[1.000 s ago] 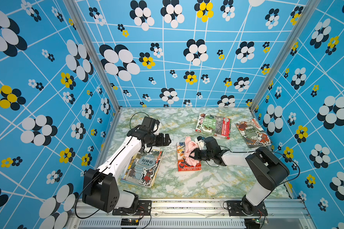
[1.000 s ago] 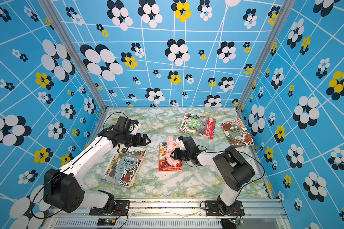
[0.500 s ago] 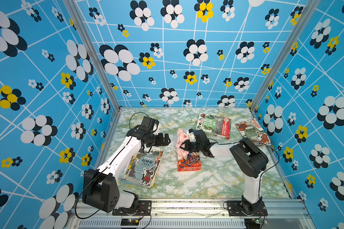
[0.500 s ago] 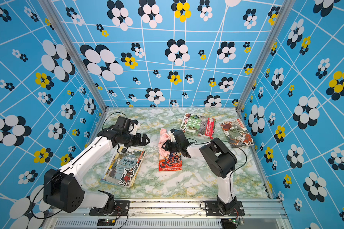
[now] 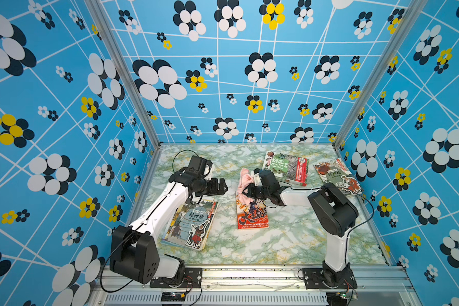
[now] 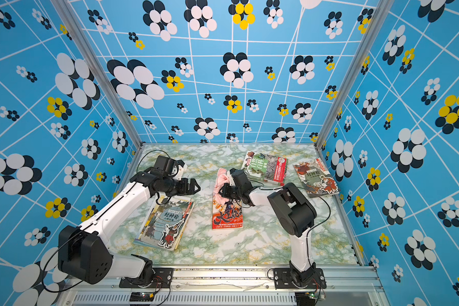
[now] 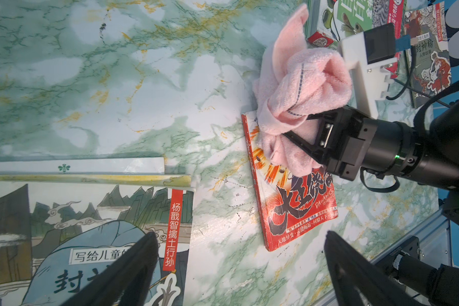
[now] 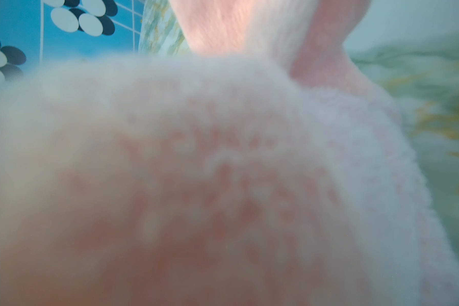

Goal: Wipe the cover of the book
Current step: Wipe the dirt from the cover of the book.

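The walls (image 5: 223,92) are covered in bright blue, crossed by white lines and scattered with black, white and yellow flowers. The tabletop (image 5: 289,238) is marbled in pale green and white, veined with gold. At the centre of the frame a pink cloth (image 5: 243,177) is seen against a red book (image 5: 252,216) lettered in black.

Blurred pink cloth (image 8: 223,172) fills view — marbled table (image 8: 440,106) beyond.

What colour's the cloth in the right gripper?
Pale pink cloth with a thin dark stitched stripe, clearest in the left wrist view.
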### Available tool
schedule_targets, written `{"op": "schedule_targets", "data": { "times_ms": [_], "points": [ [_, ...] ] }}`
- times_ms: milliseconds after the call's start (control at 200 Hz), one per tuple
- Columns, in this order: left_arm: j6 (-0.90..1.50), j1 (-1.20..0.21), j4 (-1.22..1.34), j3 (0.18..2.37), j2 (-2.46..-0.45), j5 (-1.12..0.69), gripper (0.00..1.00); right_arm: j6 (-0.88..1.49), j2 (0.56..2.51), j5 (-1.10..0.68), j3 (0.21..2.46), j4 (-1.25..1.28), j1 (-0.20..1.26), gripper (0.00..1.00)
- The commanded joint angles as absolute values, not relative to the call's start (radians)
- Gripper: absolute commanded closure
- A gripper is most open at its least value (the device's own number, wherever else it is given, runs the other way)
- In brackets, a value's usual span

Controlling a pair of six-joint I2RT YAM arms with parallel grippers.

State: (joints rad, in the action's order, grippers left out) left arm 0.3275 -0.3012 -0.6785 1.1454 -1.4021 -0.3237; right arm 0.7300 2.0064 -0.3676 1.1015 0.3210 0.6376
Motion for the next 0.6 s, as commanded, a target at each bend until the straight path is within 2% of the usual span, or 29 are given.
{"op": "schedule_targets", "data": {
  "times_ms": [0,195,300,400,595],
  "points": [
    [0.307,-0.296,-0.691,1.129,-1.393,-0.316,0.01,0.754,2.058,-0.355,1.108,0.209,0.659,1.00],
    [0.311,-0.295,-0.690,1.132,-1.403,-0.331,0.01,0.753,1.941,-0.348,0.898,0.239,0.497,1.00],
    [0.313,-0.295,-0.689,1.131,-1.408,-0.339,0.01,0.710,1.875,-0.305,0.836,0.160,0.433,1.00],
    [0.313,-0.295,-0.689,1.132,-1.411,-0.342,0.01,0.706,1.867,-0.302,0.848,0.147,0.457,1.00],
    [0.311,-0.295,-0.691,1.130,-1.417,-0.339,0.01,0.724,1.962,-0.287,0.984,0.138,0.634,1.00]
  ]
}}
